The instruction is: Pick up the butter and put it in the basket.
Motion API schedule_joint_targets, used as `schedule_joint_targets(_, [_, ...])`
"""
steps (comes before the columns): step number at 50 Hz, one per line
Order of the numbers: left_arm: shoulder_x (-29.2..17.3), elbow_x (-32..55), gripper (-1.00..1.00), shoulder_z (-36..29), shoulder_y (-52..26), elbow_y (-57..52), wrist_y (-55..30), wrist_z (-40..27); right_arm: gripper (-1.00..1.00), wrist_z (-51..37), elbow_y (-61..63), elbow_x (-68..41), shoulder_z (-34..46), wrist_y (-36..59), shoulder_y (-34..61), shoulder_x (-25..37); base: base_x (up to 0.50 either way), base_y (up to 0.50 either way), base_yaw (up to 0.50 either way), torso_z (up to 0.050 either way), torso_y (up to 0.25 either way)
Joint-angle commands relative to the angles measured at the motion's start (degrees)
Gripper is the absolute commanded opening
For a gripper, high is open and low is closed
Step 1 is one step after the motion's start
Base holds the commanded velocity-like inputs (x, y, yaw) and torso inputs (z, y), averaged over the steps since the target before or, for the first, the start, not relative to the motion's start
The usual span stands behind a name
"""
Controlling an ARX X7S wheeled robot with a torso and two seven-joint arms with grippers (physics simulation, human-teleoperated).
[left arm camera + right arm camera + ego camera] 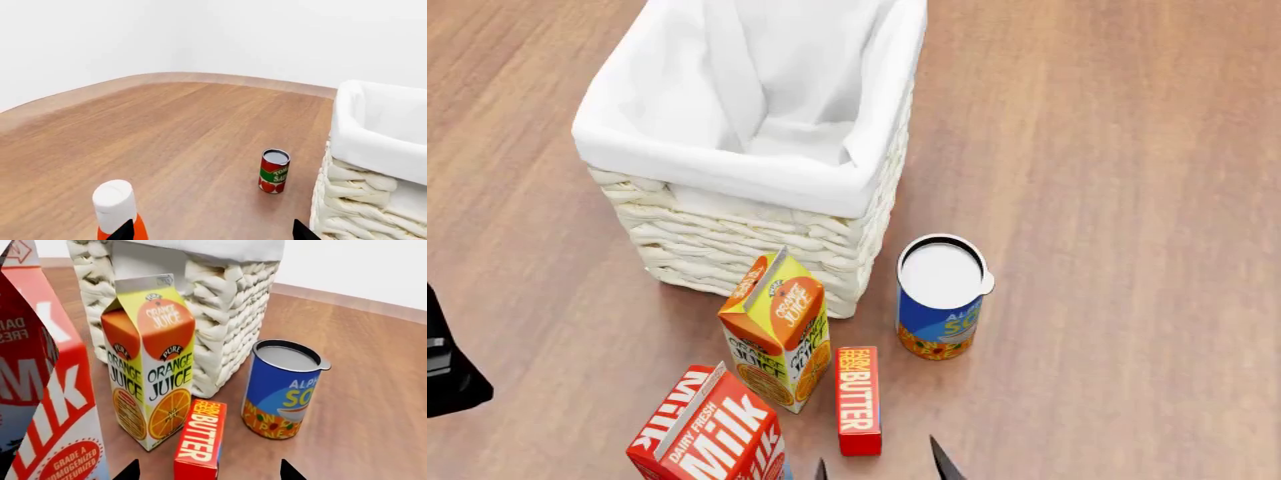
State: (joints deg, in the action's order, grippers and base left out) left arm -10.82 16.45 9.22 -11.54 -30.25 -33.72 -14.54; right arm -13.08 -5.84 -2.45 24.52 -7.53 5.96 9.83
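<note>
Black tips of the right end effector stand spread, with the butter lying on the wooden surface between them, untouched. Just beyond it stands the orange juice carton, a blue can beside it, the basket farther still. Left end effector: tips apart, holding nothing.

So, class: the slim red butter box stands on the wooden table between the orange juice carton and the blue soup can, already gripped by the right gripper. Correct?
Not quite. The right wrist view shows the right gripper open, its fingertips either side of the slim red butter box, not gripping it. The rest holds.
</note>
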Motion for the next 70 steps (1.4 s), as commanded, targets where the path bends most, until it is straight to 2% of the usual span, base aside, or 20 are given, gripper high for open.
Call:
schedule_joint_targets(1, [-0.4, 0.4, 1.0, -0.2, 0.2, -0.2, 0.0, -0.4, 1.0, 0.5, -1.5, -0.7, 0.5, 0.3, 2.1, -0.4, 0.0, 0.0, 0.0, 0.0, 0.0])
schedule_joint_targets(26, [-1.0, 1.2, 1.0, -0.7, 0.8, -1.1, -0.3, -1.3, 1.0, 1.2, -3.3, -4.4, 0.5, 3.7, 4.7, -0.5, 0.0, 0.0, 0.0, 0.0, 0.0])
schedule_joint_targets(70, [-2.1, 3.0, 1.0, -1.0, 1.9, -2.9, -0.8, -2.7, 1.0, 2.9, -11.8, -7.3, 1.3, 2.6, 10.2, -1.2, 0.0, 0.0, 0.0, 0.0, 0.0])
